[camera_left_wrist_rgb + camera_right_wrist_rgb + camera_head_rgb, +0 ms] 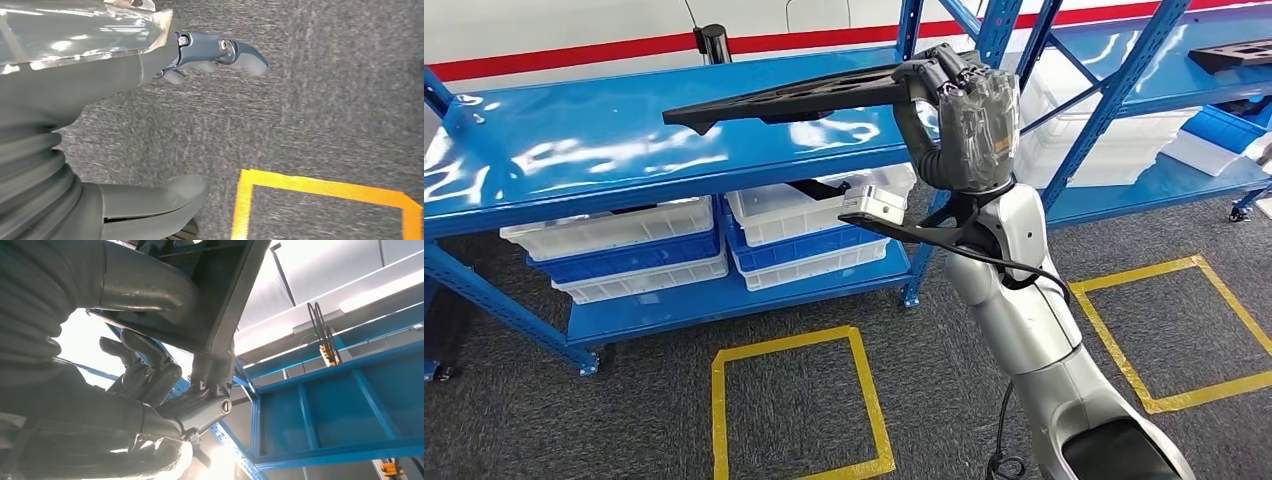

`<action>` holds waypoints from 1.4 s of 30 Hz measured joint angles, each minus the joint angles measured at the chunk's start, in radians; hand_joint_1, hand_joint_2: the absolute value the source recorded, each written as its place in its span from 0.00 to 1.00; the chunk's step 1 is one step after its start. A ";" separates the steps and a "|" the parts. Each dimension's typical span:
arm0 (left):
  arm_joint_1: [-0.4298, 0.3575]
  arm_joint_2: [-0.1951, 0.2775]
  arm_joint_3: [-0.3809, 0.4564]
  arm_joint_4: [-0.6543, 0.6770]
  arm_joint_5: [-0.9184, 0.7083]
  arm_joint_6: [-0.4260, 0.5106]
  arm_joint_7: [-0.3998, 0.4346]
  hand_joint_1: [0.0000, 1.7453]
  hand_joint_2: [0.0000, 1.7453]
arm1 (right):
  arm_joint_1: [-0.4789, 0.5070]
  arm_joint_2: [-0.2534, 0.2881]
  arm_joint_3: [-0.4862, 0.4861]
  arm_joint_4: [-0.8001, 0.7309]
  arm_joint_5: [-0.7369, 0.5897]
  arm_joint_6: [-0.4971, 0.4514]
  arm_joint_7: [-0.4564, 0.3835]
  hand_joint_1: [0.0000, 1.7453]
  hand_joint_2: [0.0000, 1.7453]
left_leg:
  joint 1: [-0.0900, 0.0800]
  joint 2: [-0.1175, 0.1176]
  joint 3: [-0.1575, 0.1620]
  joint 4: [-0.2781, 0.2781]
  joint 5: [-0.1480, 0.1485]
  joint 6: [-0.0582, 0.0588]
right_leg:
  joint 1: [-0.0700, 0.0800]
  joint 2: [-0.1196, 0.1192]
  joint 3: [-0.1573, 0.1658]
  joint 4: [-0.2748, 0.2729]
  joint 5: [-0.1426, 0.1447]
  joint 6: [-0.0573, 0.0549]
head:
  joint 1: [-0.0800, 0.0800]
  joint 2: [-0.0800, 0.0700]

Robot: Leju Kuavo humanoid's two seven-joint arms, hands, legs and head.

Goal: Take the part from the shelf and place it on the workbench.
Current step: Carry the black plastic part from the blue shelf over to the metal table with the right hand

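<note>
Grey carpet (544, 420) marked with yellow tape squares (799, 405) is spreading beneath a blue steel shelving unit (574, 150), its glossy upper deck reflecting the overhead lights. White plastic bins (614, 230) with blue ones stacked between them are sitting on the lower deck, and a red stripe (574, 55) is running along the pale wall behind.

At centre, the right hand (969, 120) is rising on its silver arm (1034, 320) and gripping the right-hand end of a flat black part (794, 98). That long, dark panel is stretching leftward from the hand and hanging just above the upper deck, roughly level, its far tip pointing toward the left of the shelf. In the right wrist view, the thumb and dark fingers (150, 370) are wrapping the edge of the part (220, 300) from both sides, with the blue shelf frame (340, 405) showing behind.

A second black part (1229, 55) is lying on the upper deck of a neighbouring shelf at far right, beside more white and blue bins (1214, 140).

In the left wrist view, the left hand (150, 125) is hanging over the carpet (325, 100), holding nothing, thumb and fingers apart, next to a corner of yellow tape (320, 187).
</note>
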 joint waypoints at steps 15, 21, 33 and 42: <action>0.039 0.019 0.010 0.002 -0.008 0.065 0.004 0.00 1.00 | 0.206 -0.026 -0.093 -0.026 -0.259 -0.032 -0.118 1.00 1.00 | -0.001 -0.005 -0.173 0.200 -0.075 -0.034 | -0.003 0.003 0.169 -0.192 0.016 -0.052 | -0.001 0.000; 0.041 0.025 0.010 0.002 -0.014 0.063 0.006 0.00 1.00 | 0.235 -0.024 -0.121 -0.026 -0.321 0.003 -0.123 1.00 1.00 | 0.001 -0.006 0.006 0.104 -0.029 -0.031 | 0.003 0.002 0.087 -0.161 0.060 -0.034 | -0.001 0.000; 0.042 0.027 0.010 0.002 -0.018 0.061 0.009 0.00 1.00 | 0.256 -0.027 -0.159 -0.026 -0.345 0.012 -0.130 1.00 1.00 | -0.003 0.008 -0.052 -0.012 0.048 0.023 | -0.002 0.004 0.014 0.128 -0.070 0.012 | 0.008 0.000; 0.057 0.029 0.024 0.003 0.002 0.063 -0.009 0.00 1.00 | 0.214 -0.031 -0.165 0.002 -0.387 0.046 -0.160 1.00 1.00 | -0.004 0.006 -0.120 0.000 0.095 -0.023 | -0.008 0.006 0.202 -0.180 -0.023 -0.024 | 0.002 0.000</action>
